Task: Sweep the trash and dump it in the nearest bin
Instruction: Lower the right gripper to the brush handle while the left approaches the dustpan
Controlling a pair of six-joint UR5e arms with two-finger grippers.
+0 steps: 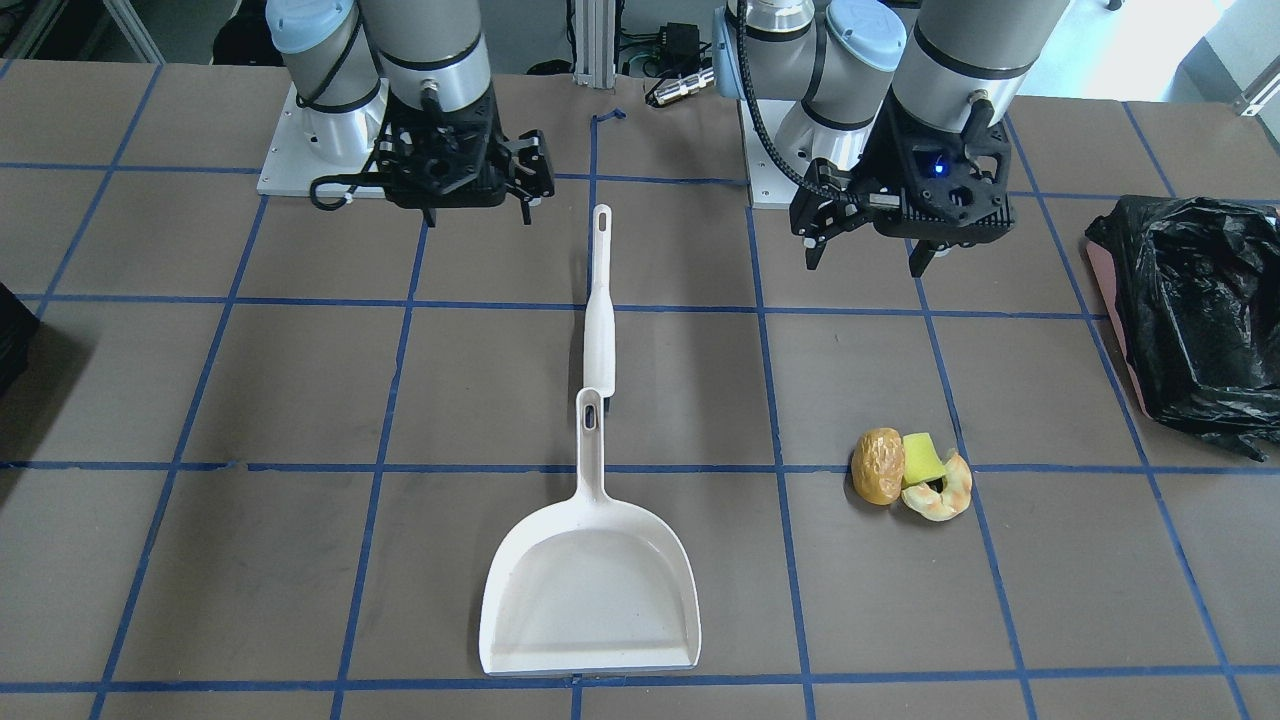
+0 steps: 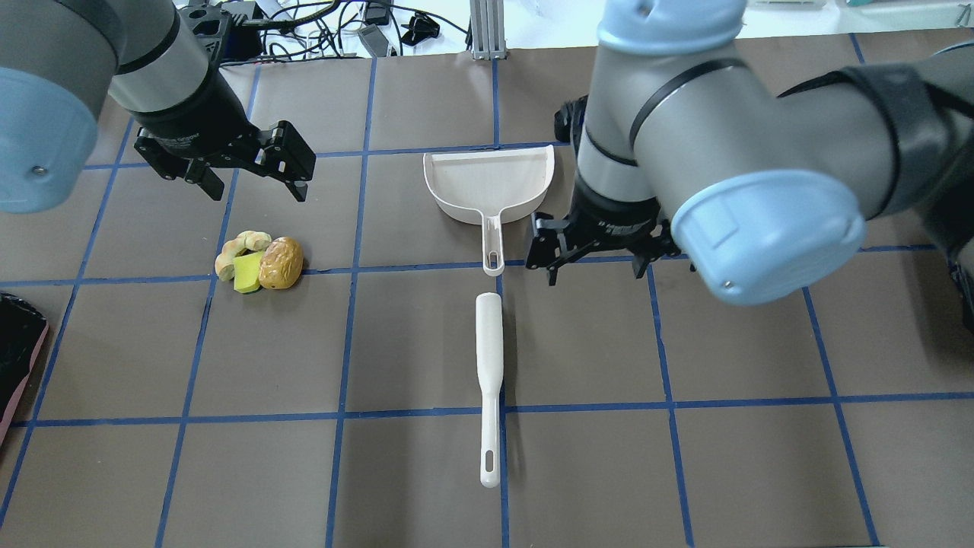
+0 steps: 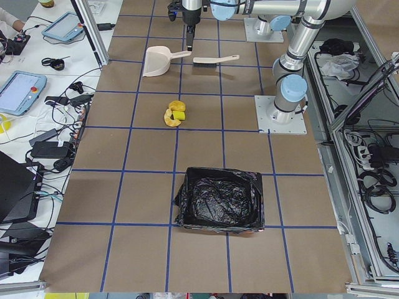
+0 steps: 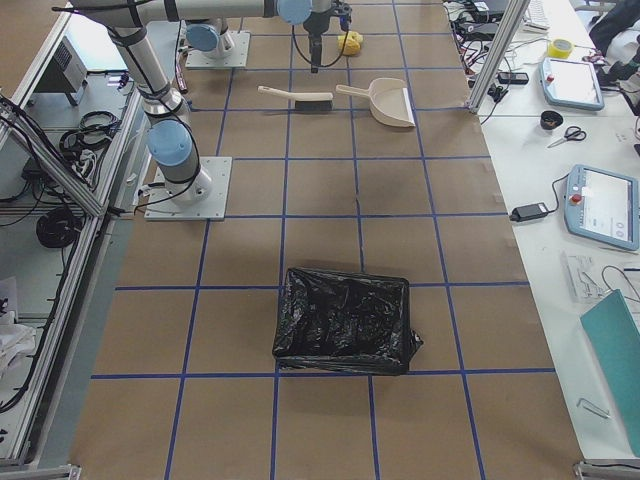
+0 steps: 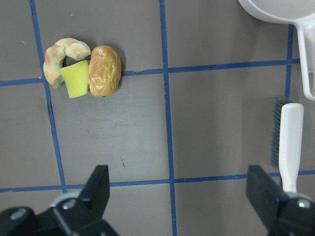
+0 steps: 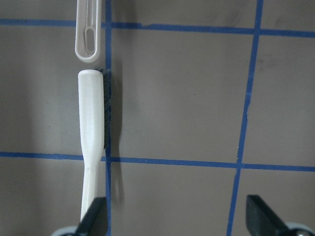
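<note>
The trash lies in one touching cluster: a brown wrinkled lump (image 1: 878, 466), a yellow-green wedge (image 1: 922, 458) and a tan croissant piece (image 1: 945, 495). It also shows in the left wrist view (image 5: 105, 70). My left gripper (image 1: 870, 255) is open and empty, hovering on the robot side of the trash. The bin (image 1: 1150, 330), pinkish with a black bag, stands further out on my left. My right gripper (image 1: 478, 212) is open and empty, hovering beside the white brush (image 1: 600, 300).
A white dustpan (image 1: 590, 590) lies mid-table, its handle end almost touching the brush head. The brush (image 6: 92, 128) lies in line with it, bristles on edge. A second black-lined bin (image 4: 345, 320) stands at the table's right end.
</note>
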